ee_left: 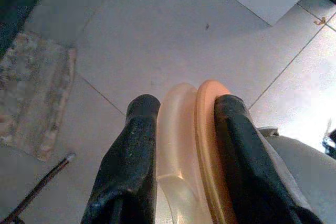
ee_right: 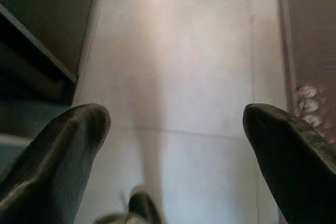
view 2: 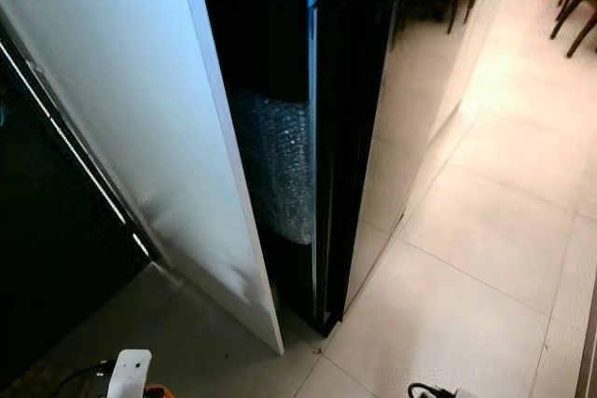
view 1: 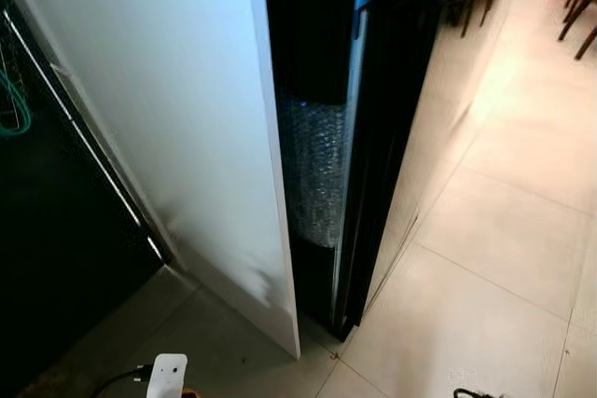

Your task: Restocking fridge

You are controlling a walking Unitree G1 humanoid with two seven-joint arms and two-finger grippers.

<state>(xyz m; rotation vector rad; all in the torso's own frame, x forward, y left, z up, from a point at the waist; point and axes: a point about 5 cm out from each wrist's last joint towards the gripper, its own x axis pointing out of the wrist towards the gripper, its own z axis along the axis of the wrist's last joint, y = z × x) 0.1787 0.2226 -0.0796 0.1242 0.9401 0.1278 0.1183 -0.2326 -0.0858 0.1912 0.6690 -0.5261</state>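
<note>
Above pale floor tiles, the left gripper clamps a translucent, orange-rimmed plastic container. The right gripper hangs spread wide. Ahead stands a white upright panel beside a dark glossy fridge; no readable writing.

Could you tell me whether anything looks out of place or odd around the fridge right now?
One oddity: a sheet of bubble wrap stands in the dark gap between the white panel and the dark fridge, unusual beside a fridge. The left tool is shut on an orange-and-clear container above the tiled floor; the right tool is open, holding nothing.
</note>
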